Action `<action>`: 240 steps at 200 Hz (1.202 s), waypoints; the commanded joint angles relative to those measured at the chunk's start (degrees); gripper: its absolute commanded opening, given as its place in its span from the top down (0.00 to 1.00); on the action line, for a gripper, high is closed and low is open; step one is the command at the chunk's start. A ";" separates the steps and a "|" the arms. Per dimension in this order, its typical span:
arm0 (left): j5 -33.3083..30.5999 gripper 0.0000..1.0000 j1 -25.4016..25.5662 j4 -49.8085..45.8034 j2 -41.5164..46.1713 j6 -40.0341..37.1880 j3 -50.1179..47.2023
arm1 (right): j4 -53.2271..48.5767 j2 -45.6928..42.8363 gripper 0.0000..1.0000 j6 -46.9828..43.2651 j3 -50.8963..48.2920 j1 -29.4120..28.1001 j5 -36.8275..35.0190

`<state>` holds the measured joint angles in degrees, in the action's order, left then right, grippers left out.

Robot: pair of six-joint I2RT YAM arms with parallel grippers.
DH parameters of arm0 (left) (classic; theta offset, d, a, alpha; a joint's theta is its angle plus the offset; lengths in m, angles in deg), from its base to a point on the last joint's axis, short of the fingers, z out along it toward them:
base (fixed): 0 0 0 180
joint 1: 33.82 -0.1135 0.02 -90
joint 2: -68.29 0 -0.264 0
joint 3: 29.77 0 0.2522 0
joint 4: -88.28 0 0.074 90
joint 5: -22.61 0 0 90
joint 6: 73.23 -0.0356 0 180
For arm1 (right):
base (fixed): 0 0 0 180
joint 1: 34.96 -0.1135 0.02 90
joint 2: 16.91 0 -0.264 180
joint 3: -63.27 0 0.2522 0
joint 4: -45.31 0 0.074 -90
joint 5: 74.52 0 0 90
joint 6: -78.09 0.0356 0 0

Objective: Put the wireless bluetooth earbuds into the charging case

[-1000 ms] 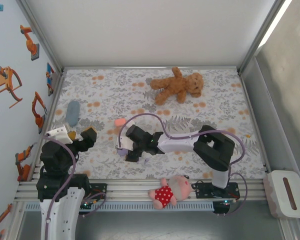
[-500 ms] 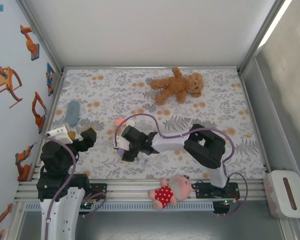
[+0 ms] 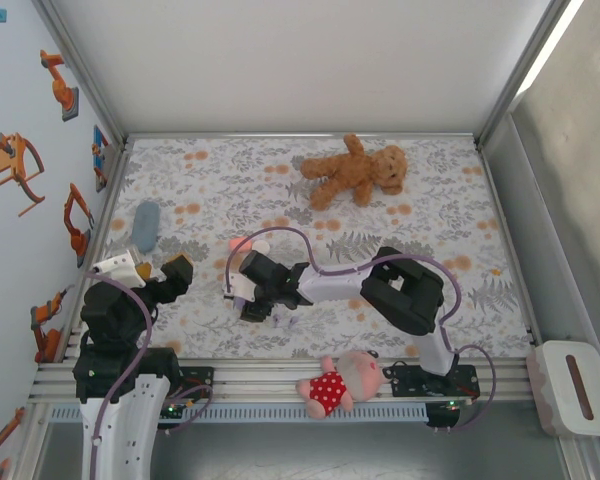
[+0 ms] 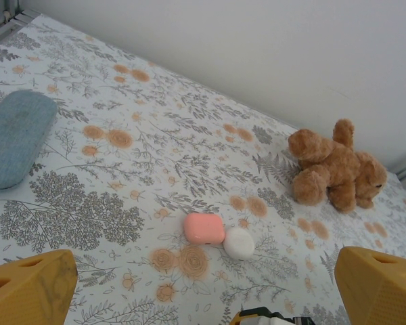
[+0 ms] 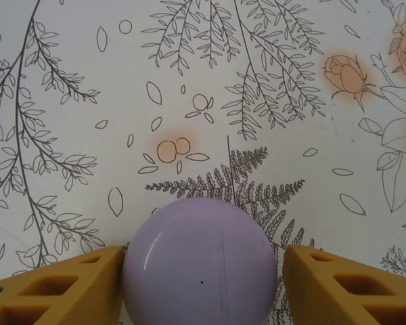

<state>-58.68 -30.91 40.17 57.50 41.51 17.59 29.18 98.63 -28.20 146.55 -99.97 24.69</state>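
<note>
1. The step in hand, by judgement, is taking hold of the lilac case, which lies on the table left of the middle, toward the near edge.
2. The right gripper straddles the case with its fingers part-way apart. The finger on the left of the wrist view looks to be touching the shell, and the other stands a sliver off, so nothing is clamped yet.
3. The shell is smooth and rounded. It will probably squirt forward unless both pads meet it at its widest part, so the gripper should be centred before it squeezes.
4. The faint seam line on the shell is worth noting, because the lid needs to stay free to open afterwards.
5. The left gripper hangs by the near left corner with its fingers spread wide and holding nothing, ready to steady the case or bring a bud.
6. The coral case and white case sit touching each other further toward the far edge, well apart from the grasp.
7. The earbuds cannot be identified for certain. Tiny specks just nearward of the right gripper may be them.
</note>
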 commanded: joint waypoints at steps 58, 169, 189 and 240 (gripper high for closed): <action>-0.27 0.04 -0.28 -0.35 0.19 -0.44 -0.03 | -3.34 1.08 0.48 1.09 1.28 0.76 2.18; 9.32 0.04 -0.37 -0.96 -2.77 2.19 2.99 | 1.53 -17.75 0.54 -4.93 -5.36 0.79 -7.72; 15.42 0.03 -0.37 0.51 -5.74 3.20 4.14 | 1.24 -23.02 0.54 -7.46 -6.30 0.77 -9.91; 36.73 0.05 -0.29 8.23 -13.47 5.91 9.43 | 0.62 -35.03 0.54 -14.58 -6.85 0.77 -14.85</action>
<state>-36.14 -30.91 42.53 46.86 44.85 23.01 29.38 68.38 -37.52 140.47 -99.47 13.52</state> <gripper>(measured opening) 0.965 0.474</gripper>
